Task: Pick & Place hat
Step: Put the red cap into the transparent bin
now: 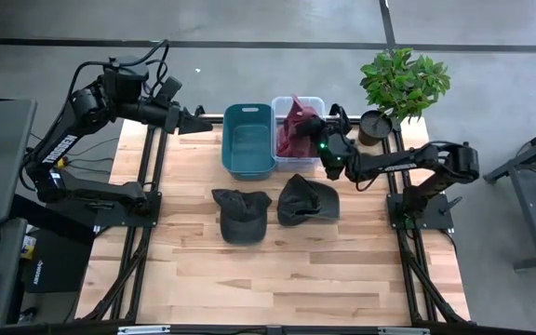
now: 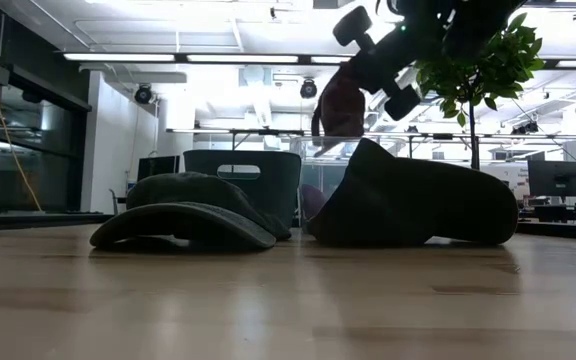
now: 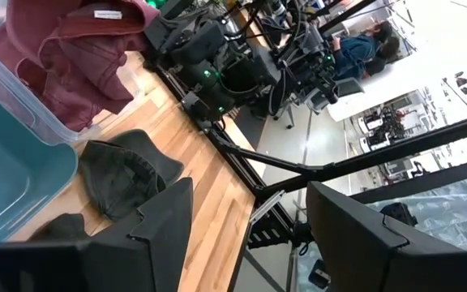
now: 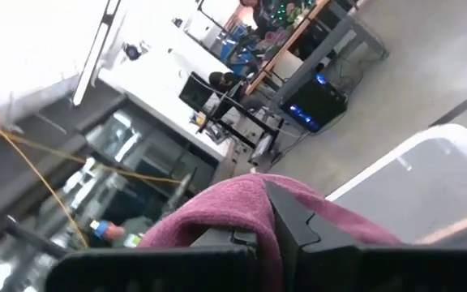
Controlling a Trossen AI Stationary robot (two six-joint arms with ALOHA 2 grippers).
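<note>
A maroon hat (image 1: 294, 128) hangs from my right gripper (image 1: 312, 125) over a clear bin (image 1: 311, 164); its lower part reaches down into the bin. The right gripper is shut on it. Two dark hats lie on the table nearer the front: one (image 1: 241, 213) flat with its brim forward, the other (image 1: 306, 199) crumpled on its side. They also appear in the low view as the left hat (image 2: 193, 212) and the right hat (image 2: 413, 205). My left gripper (image 1: 196, 120) waits open, left of the teal bin (image 1: 247, 140), touching nothing. My right gripper pinches a fold of the maroon hat (image 4: 233, 207) between its two fingers, at the hat's upper end. In the low view the gripper (image 2: 380, 62) slants down from the table's right, and the hat (image 2: 340, 105) hangs slack below it, its lower end inside the clear bin.
The teal bin (image 3: 6, 166) stands next to the clear bin at the table's far edge. A potted plant (image 1: 403, 86) stands at the far right corner. The near half of the wooden table (image 1: 268, 279) is bare. A person (image 3: 363, 45) sits beyond the table.
</note>
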